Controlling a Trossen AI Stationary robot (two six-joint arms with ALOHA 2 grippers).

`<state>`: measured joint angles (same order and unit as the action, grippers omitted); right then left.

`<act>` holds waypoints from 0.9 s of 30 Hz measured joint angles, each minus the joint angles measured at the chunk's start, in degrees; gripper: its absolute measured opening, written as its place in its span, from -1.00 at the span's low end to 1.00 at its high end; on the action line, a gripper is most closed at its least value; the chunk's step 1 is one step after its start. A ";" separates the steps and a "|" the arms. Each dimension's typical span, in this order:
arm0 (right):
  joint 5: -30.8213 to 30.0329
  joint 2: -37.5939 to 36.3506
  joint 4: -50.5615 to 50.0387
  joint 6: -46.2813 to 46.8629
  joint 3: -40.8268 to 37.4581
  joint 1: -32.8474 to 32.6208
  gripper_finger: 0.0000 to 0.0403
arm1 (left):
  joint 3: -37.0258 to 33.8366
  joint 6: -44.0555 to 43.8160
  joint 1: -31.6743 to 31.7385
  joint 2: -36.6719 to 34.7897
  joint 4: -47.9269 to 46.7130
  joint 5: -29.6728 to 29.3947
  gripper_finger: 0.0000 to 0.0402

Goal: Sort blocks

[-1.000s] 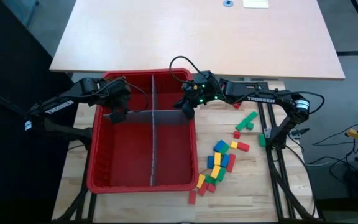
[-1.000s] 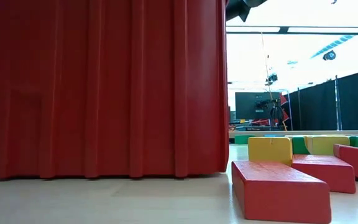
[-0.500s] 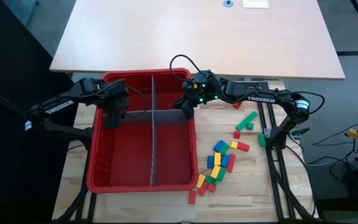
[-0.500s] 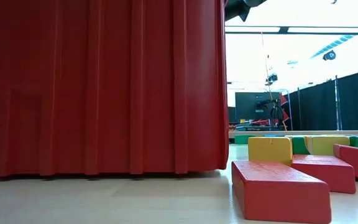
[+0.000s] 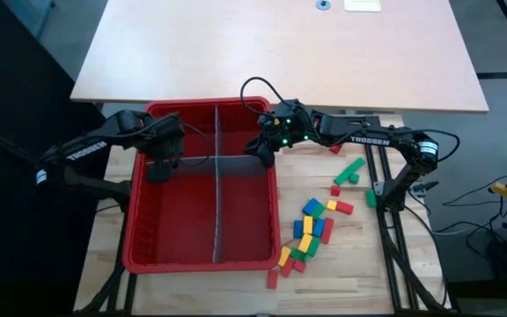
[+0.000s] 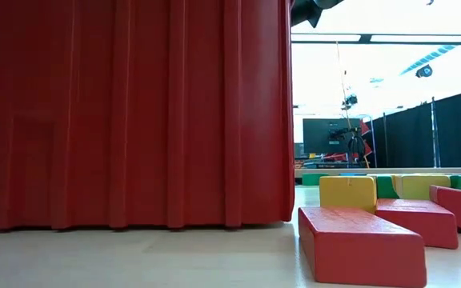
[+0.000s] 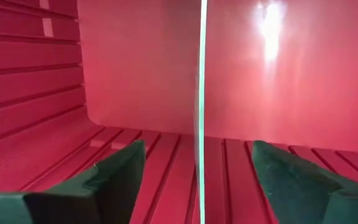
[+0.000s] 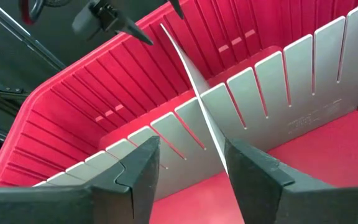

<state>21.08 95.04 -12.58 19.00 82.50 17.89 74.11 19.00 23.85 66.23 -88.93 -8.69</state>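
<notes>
The blocks (image 5: 311,231) lie in a loose pile on the table, right of the red bin (image 5: 139,220), with a few more (image 5: 350,172) farther back. In the low view a red block (image 6: 362,244) lies nearest. Inside the bin a grey cross panel (image 5: 236,160) meets a long grey panel (image 5: 216,220). My left gripper (image 5: 159,165) is open over the cross panel's left end. Its fingers stand either side of the thin edge (image 7: 201,93). My right gripper (image 5: 265,151) is open over the right end, with the panel edge (image 8: 194,93) between its fingers.
The bin's tall wall (image 6: 134,112) fills the left of the low view. A large light tabletop (image 5: 280,53) lies beyond the bin. Black frame rails (image 5: 385,220) run beside the blocks on the right.
My left gripper has opened over the cross panel's left end, and the panel stays standing in the bin. My left arm has lowered slightly; my right arm has not shifted place.
</notes>
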 joint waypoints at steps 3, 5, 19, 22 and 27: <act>0.00 0.00 0.00 -0.06 0.00 -0.02 -0.19 | 0.00 0.02 -0.01 0.61 -0.04 -0.02 0.37; 0.00 0.00 0.00 -0.06 0.00 0.00 -0.21 | 0.00 0.02 0.00 1.07 -0.11 -0.01 0.37; 0.00 -0.78 -0.09 -0.10 0.00 -0.02 -0.18 | -5.75 -1.77 0.03 1.80 -0.50 2.78 0.37; 0.00 -0.98 -0.09 -0.12 0.00 -0.02 -0.18 | -6.33 -1.95 0.03 1.78 -0.45 2.80 0.36; 0.00 -1.09 -0.09 -0.12 0.00 -0.02 -0.18 | -8.74 -1.95 0.16 1.76 -1.09 2.82 0.28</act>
<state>21.08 93.95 -12.67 18.87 82.50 17.87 65.37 17.06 24.01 67.99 -90.02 -5.87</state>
